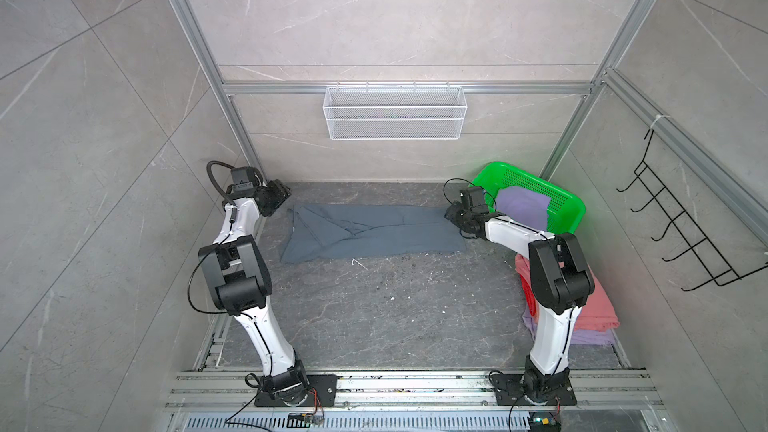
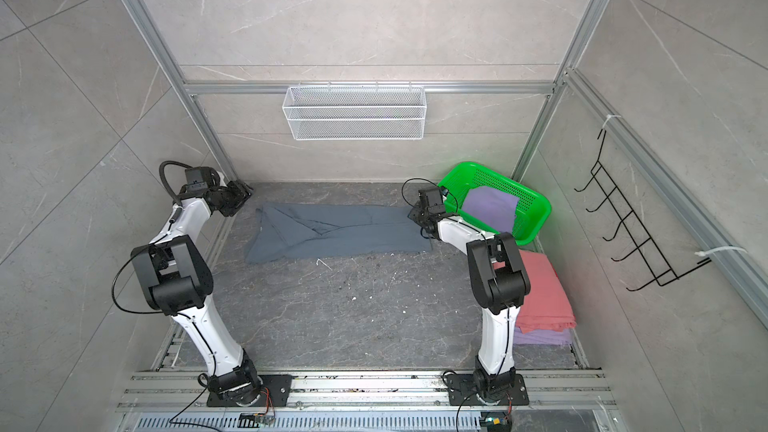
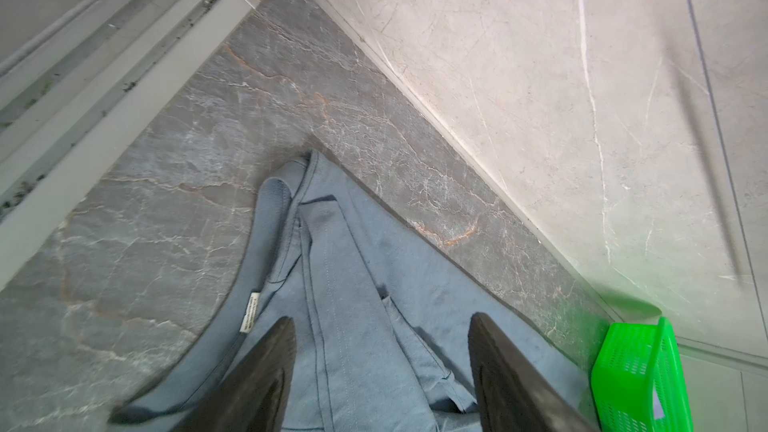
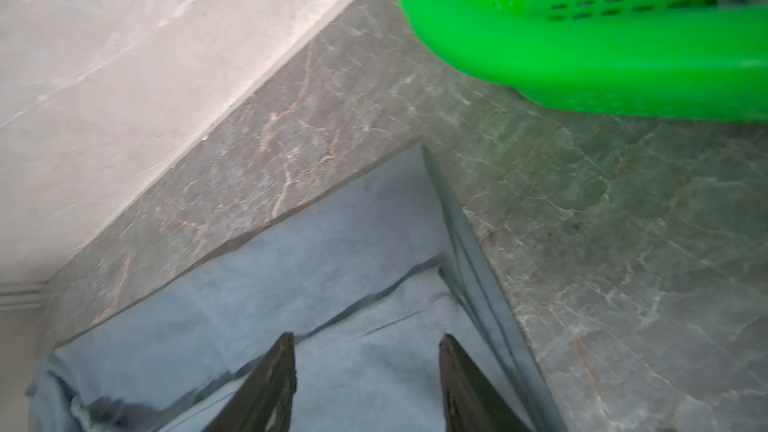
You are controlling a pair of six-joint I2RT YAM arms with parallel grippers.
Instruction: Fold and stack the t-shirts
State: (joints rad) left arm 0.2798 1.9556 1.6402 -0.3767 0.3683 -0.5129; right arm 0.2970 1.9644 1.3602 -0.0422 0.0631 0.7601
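Note:
A slate blue-grey t-shirt (image 1: 374, 230) (image 2: 336, 230) lies folded lengthwise in a long strip across the far part of the table. Over its collar end my left gripper (image 1: 284, 198) (image 3: 381, 317) stands open, with the white neck label (image 3: 250, 312) beside one finger. At the hem end my right gripper (image 1: 454, 216) (image 4: 366, 336) is open above the cloth (image 4: 332, 284), holding nothing. A folded salmon-pink t-shirt (image 1: 598, 309) rests on a folded lavender one (image 1: 590, 336) behind the right arm. Another lavender t-shirt (image 1: 523, 205) lies in the green basket (image 1: 569, 201).
The green basket (image 4: 582, 47) (image 3: 640, 367) sits in the far right corner, close to the right gripper. The back wall runs just behind the shirt. A white wire basket (image 1: 395, 112) hangs on the back wall, and a black hook rack (image 1: 681, 222) on the right wall.

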